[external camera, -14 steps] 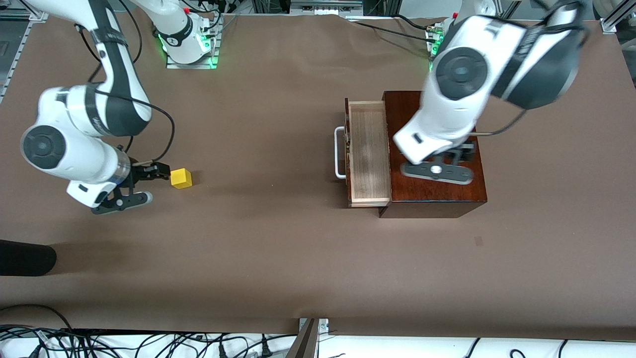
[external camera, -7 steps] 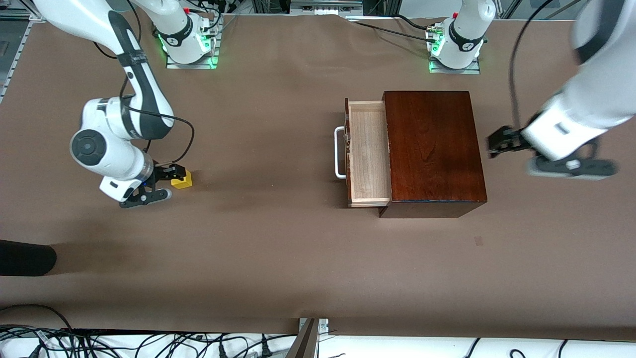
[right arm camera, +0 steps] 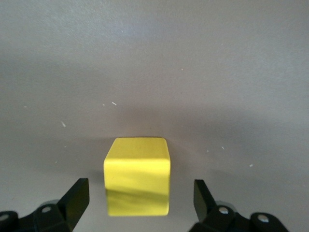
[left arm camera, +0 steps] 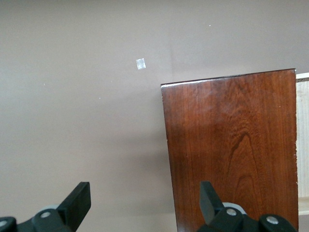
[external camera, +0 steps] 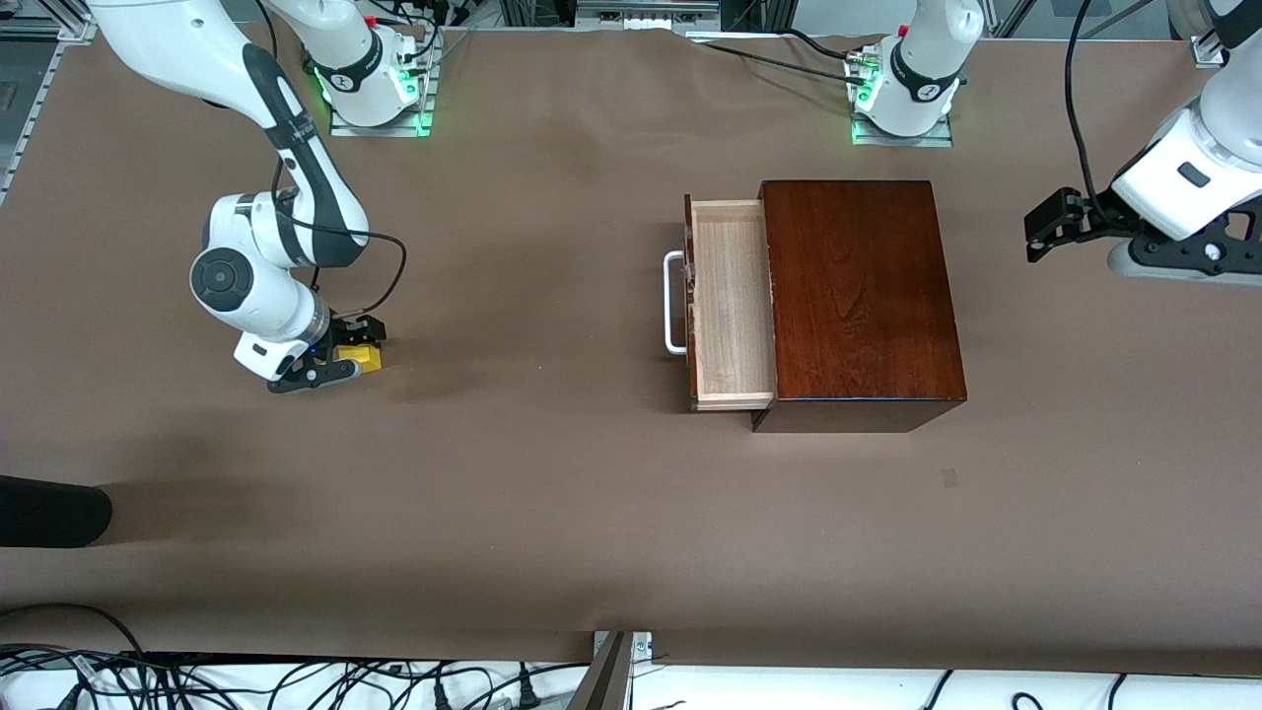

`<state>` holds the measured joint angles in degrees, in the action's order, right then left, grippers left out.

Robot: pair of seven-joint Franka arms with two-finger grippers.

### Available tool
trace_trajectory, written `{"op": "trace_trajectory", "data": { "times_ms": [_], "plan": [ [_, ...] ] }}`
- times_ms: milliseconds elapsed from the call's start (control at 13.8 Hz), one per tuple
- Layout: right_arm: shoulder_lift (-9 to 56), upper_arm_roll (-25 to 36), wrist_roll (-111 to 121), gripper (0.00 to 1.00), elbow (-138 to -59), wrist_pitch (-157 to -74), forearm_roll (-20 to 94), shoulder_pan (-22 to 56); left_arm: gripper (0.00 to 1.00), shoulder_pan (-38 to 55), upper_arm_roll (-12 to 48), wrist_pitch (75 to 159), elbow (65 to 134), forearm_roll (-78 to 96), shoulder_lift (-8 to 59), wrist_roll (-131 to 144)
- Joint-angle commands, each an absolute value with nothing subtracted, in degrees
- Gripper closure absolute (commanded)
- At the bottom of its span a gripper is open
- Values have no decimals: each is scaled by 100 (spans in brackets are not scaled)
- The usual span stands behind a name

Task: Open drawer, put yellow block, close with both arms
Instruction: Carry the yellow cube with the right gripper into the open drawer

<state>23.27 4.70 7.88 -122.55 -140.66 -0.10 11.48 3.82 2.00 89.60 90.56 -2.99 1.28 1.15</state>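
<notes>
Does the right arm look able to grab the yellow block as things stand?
Probably yes: the right claw is open with the yellow block between its fingers, nothing in the way.

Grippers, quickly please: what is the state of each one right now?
Left gripper: open, holding nothing, up over the table beside the dark mahogany wooden box.
Right gripper: open, fingers on either side of the small yellow cube, not gripping it.

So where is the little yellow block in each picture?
Front view: the small bright yellow cube sits on the brown table cover toward the right arm's end, under the right tool.
Left wrist view: not in it.
Right wrist view: the cube lies between the open tool's fingers.
Shared landmark: the brown table cover shows in all three views.
</notes>
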Motion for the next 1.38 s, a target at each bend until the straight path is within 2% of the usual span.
{"op": "trace_trajectory", "data": {
  "times_ms": [0, 73, 218, 290, 435, 653, 944, 1306],
  "plan": [
    [2443, 448, 835, 31, -12296, -14212, 88, 1116, 0, 360, 193, 9141, 9290, -264, -26, 324],
    [2461, 448, 809, 42, -12287, -14212, 88, 1116, 0, 369, 219, 9132, 9281, -272, -26, 334],
    [2461, 448, 817, 88, -12200, -14168, 97, 1116, 0, 360, 220, 9132, 9264, -272, -35, 334],
    [2452, 448, 870, 100, -12077, -14133, 97, 1116, 0, 369, 202, 9123, 9255, -272, -35, 334],
    [2312, 431, 914, 100, -11718, -13661, 62, 1125, 0, 369, 220, 9079, 9246, -281, -44, 334],
    [2250, 159, 1282, 100, -10770, -12545, 88, 1125, 0, 369, 220, 9088, 9237, -290, -26, 282],
    [2276, -359, 1608, 100, -9644, -11744, 70, 1326, 0, 369, 229, 9079, 9211, -290, -26, 264],
    [2311, -712, 1626, 100, -8764, -11057, 35, 2265, 0, 361, 220, 8940, 9176, -281, -53, 246]
  ]
}}
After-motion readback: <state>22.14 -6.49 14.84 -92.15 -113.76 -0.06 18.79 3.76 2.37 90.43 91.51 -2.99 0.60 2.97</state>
